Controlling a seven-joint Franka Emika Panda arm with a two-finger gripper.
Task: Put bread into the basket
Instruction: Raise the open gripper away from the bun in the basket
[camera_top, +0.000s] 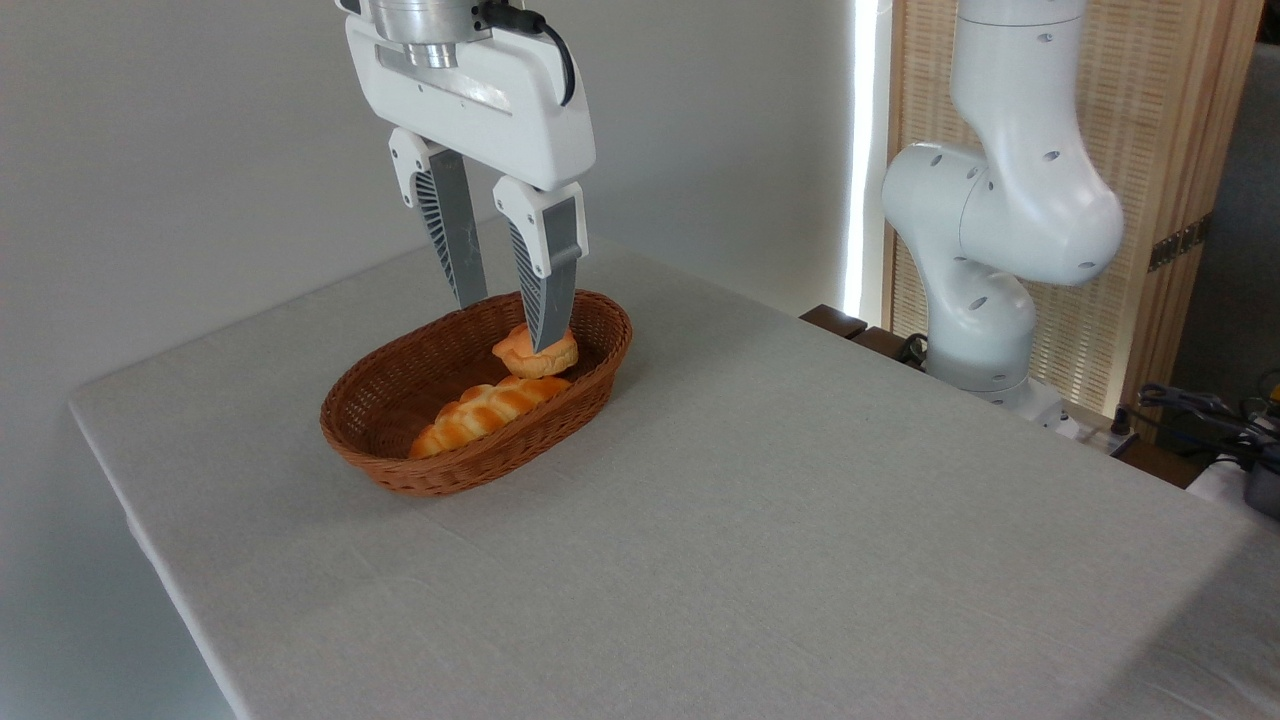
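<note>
Small round bun (535, 352) already inside the wicker basket (400, 460), sitting at the far-right end, resting on or against the far end of a long braided loaf (485, 412) that lies along the basket floor. Basket on the left-centre of the grey tabletop (800, 520), nothing else on the cloth. Gripper (505, 315) hanging straight down over the far-right end of the basket, jaws spread apart with a clear gap between them; left finger tip ends over the basket's far rim, apart from the bun, right finger tip overlaps the bun in the picture, whether touching it or not, cannot tell. Nothing pinched between the jaws as far as visible: bun sits off to the right of the gap, not in it. Looks like a release already made, judged from the open jaws and the bun lying supported by loaf and basket wall. Task judged essentially done: bread in basket. Left to do, probably only the retreat. Slight risk: bun perched on the loaf rather than flat on the basket floor, could roll, but the flared wall on the right should keep it in. Arm base (985, 330) at far right of tabletop, well apart from the basket. No person in view.
</note>
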